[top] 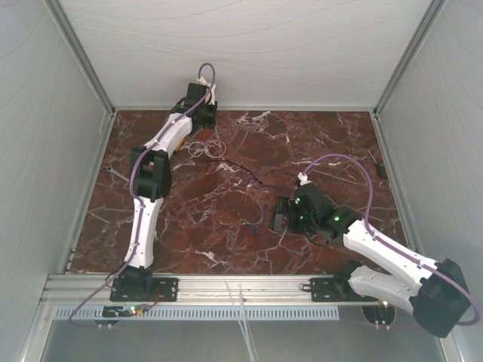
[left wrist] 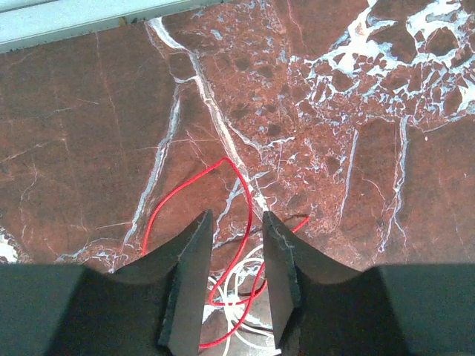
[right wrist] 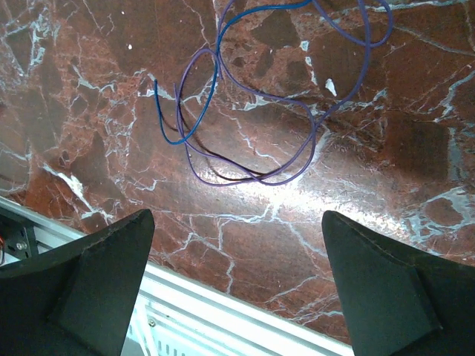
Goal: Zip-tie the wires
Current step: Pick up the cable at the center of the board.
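The wires lay in loose loops at the far left of the marble table. The left gripper hung just over them, its fingers narrowly parted above red and white strands and gripping nothing. The right gripper, right of centre, gaped wide, with blue and purple strands lying beyond it.

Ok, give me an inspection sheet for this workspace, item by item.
Surface: veined red-brown marble table.
Job's things: wires loose, untied; red and white strands below left tool, blue and purple strands ahead of right tool.
Clutter: thin item by left edge, too small to identify.
Tools: left narrowly open, right wide open, neither closed on anything.
Cables: lilac cables along both arms.
Surroundings: white walls, aluminium rail at near edge.
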